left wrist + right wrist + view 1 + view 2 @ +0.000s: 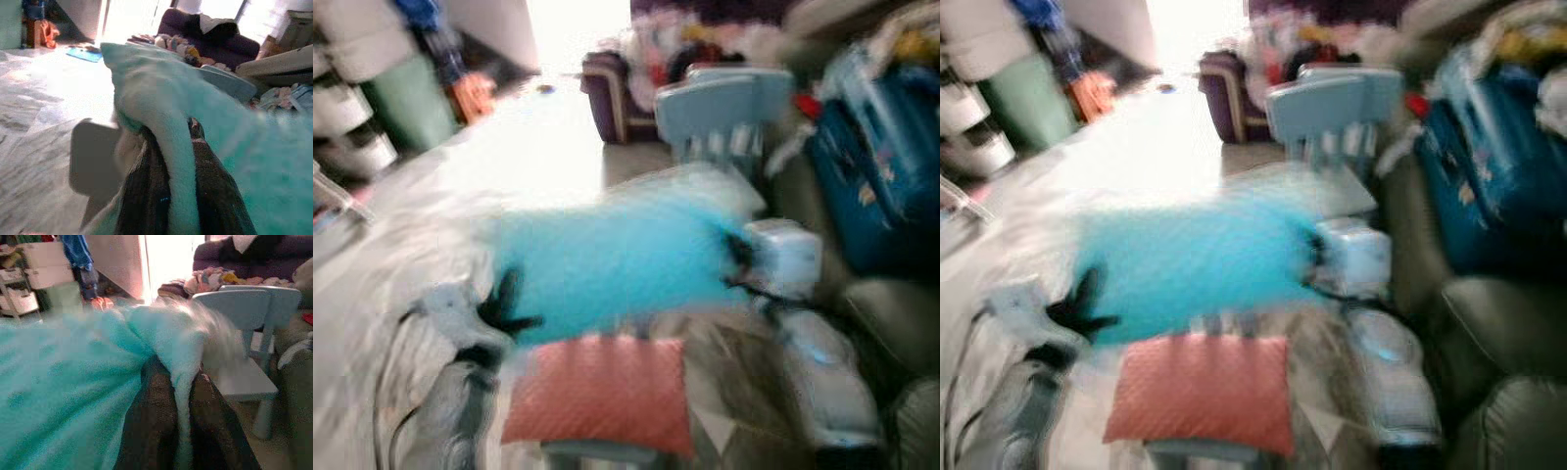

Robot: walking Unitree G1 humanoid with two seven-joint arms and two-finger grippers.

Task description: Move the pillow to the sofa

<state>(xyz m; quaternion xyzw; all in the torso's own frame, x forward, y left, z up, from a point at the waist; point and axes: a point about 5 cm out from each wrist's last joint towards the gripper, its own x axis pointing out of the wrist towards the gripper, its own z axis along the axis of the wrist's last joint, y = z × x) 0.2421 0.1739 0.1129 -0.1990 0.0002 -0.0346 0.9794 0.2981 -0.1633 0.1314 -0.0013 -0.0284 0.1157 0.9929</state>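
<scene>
The head views are blurred, but the main things are readable. At the far left stand white storage drawers (pixel 342 108) and a green bin (pixel 411 98), with an orange object (pixel 472 95) on the pale marble floor (pixel 401 225) behind them.

The left claw (pixel 509 311) is at the left edge of the turquoise pillow (pixel 617 259). In the left wrist view its 2 black fingers (pixel 146 196) are clenched on a fold of the pillow (pixel 171 137), with the cloth pinched between them.

The pillow is held in the air between the 2 arms, in front of the robot, above a pink cushion (pixel 602 392) that lies lower and nearer to the camera. Behind the pillow stands a light blue small chair (pixel 724 108), and farther back a dark purple sofa (pixel 612 93) carries a pile of mixed clothes (pixel 675 44).

The right claw (pixel 739 264) grips the right edge of the pillow. In the right wrist view its fingers (pixel 156 426) are closed on a thin fold of the turquoise cloth, and the chair (pixel 249 308) is just beside.

At the right side is a grey-green sofa (pixel 1489 323), and a dark blue bag (pixel 881 176) rests on it. The pillow is near this sofa but not touching it.
</scene>
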